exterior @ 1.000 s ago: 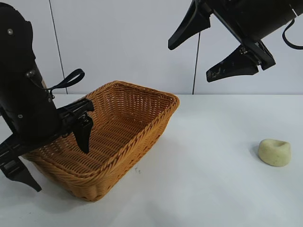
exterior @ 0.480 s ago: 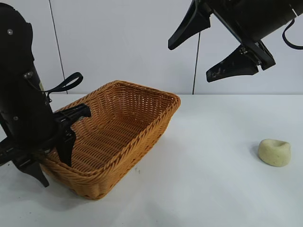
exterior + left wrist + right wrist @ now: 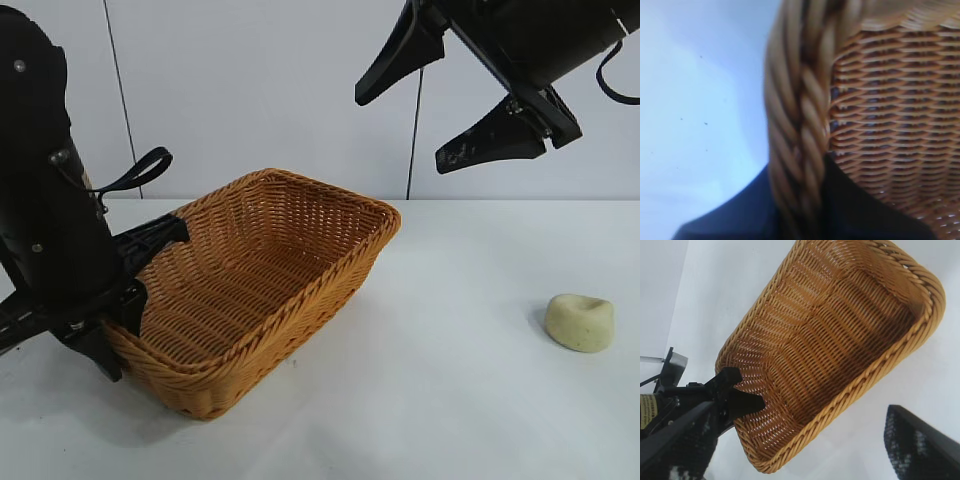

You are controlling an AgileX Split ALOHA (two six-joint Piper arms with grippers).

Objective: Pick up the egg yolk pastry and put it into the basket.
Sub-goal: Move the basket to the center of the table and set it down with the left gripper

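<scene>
The egg yolk pastry [image 3: 580, 322], a pale yellow lump with a dimpled top, lies on the white table at the right, far from both grippers. The orange-brown wicker basket [image 3: 330, 272] stands at the left centre. My left gripper [image 3: 118, 325] is shut on the basket's near-left rim, one finger inside and one outside. In the left wrist view the braided rim [image 3: 795, 125] runs between the dark fingers. My right gripper [image 3: 400, 130] hangs open and empty high above the table, at the upper right. Its view looks down on the basket [image 3: 840, 340]; the pastry is out of that view.
The white table [image 3: 440, 400] stretches between the basket and the pastry. A pale wall stands behind. The left arm's black body [image 3: 45, 200] fills the left edge.
My left gripper has come down over the basket's left rim and shut on it. The basket has shifted and turned a little to the right. The right arm and the pastry have not moved.
</scene>
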